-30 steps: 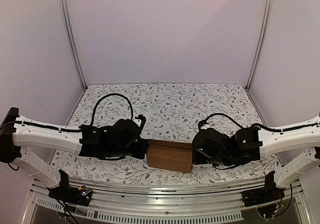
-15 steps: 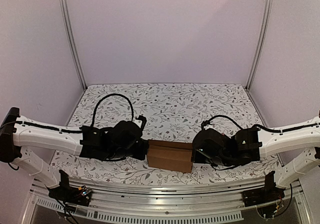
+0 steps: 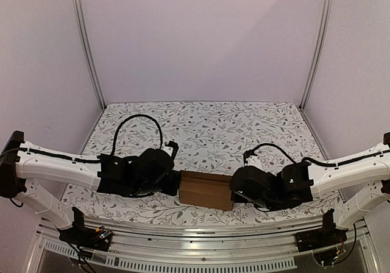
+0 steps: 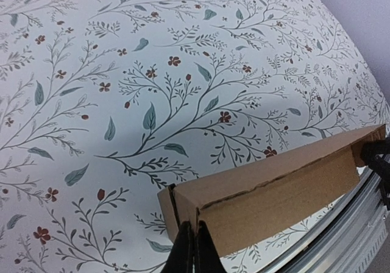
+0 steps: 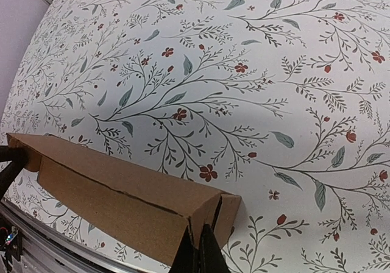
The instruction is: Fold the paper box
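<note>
Bracing the paper box [image 3: 207, 191] at either end, the left tool [image 4: 194, 229] and right tool [image 5: 200, 231], both clenched, seemingly press its flaps closed.

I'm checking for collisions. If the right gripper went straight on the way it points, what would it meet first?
The paper box. The right gripper, shut, points straight at the box's nearer end, with nothing between them. Whether the tips touch the cardboard is unclear.

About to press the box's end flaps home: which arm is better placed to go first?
Right, probably: the right jaws, shut, sit at the box end whose flap gapes visibly; the left jaws, also shut, face a narrower gap.
</note>
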Controlling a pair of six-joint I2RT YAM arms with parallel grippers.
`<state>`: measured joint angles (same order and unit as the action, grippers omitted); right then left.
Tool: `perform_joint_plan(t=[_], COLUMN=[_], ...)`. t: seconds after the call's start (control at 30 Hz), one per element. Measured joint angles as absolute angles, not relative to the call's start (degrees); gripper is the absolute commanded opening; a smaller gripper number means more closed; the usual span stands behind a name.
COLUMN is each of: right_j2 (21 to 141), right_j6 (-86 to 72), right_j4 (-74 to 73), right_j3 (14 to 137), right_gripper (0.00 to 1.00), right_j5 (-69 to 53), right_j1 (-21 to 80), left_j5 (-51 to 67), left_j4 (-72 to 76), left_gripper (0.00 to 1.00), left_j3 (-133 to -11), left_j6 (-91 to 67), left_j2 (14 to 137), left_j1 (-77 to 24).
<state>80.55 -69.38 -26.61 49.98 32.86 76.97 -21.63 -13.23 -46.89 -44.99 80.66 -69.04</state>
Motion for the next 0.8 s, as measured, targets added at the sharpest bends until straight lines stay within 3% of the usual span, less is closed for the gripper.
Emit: perform_joint_plan(t=[0.8], right_j2=[84.86], right_j6=[-73.17], right_j4=[-25.63], right_j3=[48.80], right_gripper=[0.00], right_j5=[43.29], right_j1=[82.94], left_j5=[-28.82], left_j4=[-13.04], left_gripper=[0.00], left_j3=[-44.45], left_j6=[-51.24], left_j2=[82.52], left_j1=[-75.07])
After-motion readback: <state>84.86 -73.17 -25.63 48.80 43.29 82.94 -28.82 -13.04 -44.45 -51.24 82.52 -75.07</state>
